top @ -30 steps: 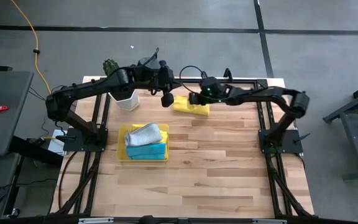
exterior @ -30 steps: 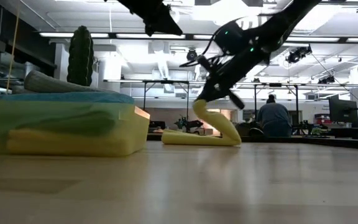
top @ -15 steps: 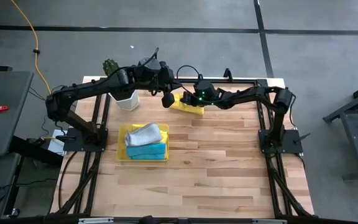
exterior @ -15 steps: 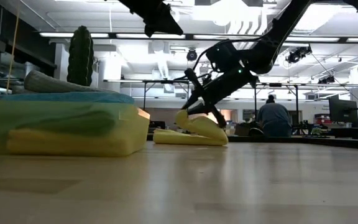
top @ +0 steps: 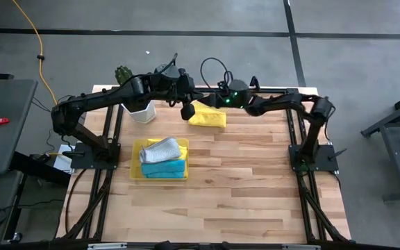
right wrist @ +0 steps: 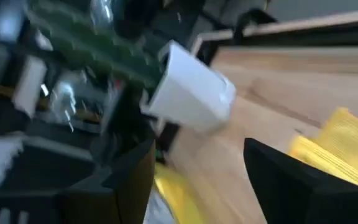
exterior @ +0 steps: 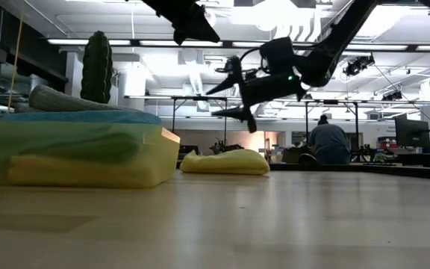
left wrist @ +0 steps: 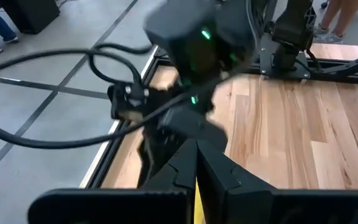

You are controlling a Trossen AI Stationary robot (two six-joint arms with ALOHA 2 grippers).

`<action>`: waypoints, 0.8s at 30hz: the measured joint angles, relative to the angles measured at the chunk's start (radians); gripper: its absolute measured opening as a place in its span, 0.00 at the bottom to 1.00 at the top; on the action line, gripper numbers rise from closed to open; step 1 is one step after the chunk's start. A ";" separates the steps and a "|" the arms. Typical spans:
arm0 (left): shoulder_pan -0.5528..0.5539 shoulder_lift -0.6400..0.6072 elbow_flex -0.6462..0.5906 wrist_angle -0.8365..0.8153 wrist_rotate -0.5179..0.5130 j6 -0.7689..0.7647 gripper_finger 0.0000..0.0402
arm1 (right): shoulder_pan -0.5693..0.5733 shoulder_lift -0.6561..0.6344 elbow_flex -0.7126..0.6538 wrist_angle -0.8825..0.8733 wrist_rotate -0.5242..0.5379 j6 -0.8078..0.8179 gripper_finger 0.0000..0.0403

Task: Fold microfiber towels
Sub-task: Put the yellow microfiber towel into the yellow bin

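Released yellow towel; right fingers open, prob. clear.

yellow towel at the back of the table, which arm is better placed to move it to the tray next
Left, probably. The left pincer hangs shut high above the folded yellow towel, on the side facing the yellow tray. The right pincer is open above the towel, but its arm would have to reach across.

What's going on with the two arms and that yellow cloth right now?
Right gripper open, above the yellow towel. Left gripper high above it, empty. Towel folded flat on table. Nothing in the way.
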 joint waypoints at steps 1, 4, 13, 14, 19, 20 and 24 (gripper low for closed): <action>0.000 0.000 0.000 -0.001 0.000 0.000 0.00 | -0.016 -0.023 0.000 -0.054 -0.042 -0.034 0.59; 0.000 0.000 0.000 -0.017 0.003 0.000 0.00 | -0.048 -0.103 0.000 -0.336 -0.072 -0.176 0.59; 0.000 0.000 0.000 -0.045 0.053 -0.044 0.00 | -0.036 -0.211 -0.003 -1.006 0.139 -0.369 0.59; 0.000 0.000 0.000 -0.045 0.056 -0.053 0.00 | -0.032 -0.205 -0.003 -1.002 0.136 -0.382 0.59; -0.004 0.000 0.000 -0.045 0.055 -0.060 0.00 | -0.019 -0.148 -0.002 -0.927 0.188 -0.383 0.59; -0.006 0.000 0.000 -0.045 0.055 -0.061 0.00 | -0.019 -0.131 -0.002 -0.910 0.192 -0.380 0.59; -0.007 0.000 0.000 -0.045 0.052 -0.067 0.00 | -0.020 -0.057 -0.002 -0.855 0.204 -0.359 0.59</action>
